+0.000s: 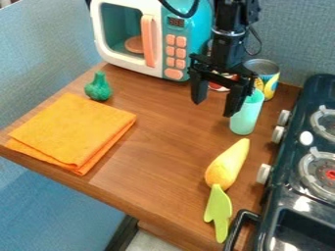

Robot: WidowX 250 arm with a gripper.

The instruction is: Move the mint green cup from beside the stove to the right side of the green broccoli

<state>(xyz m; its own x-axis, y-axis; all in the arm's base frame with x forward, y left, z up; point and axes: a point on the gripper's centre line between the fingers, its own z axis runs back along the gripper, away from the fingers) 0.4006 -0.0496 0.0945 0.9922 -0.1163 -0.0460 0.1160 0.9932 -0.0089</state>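
Observation:
The black gripper (212, 105) hangs over the back part of the wooden counter with its two fingers spread and nothing between them. A light teal cup (246, 117) stands just right of and behind the right finger, which partly overlaps it. Behind the gripper is a tin can (267, 77) with a yellow and blue label, and a red and white object (218, 87) partly hidden by the arm. A yellow pear-like toy (227, 164) lies nearer the front, touching or almost touching a light green leaf-shaped piece (218, 212). A dark green toy broccoli (98, 87) stands at the left.
A folded orange cloth (73, 131) lies on the left of the counter (157, 162). The teal and white toy microwave (128, 30) stands at the back. Along the right edge is a dark toy stove (280, 196) with knobs and burners, its black handle curving toward the counter.

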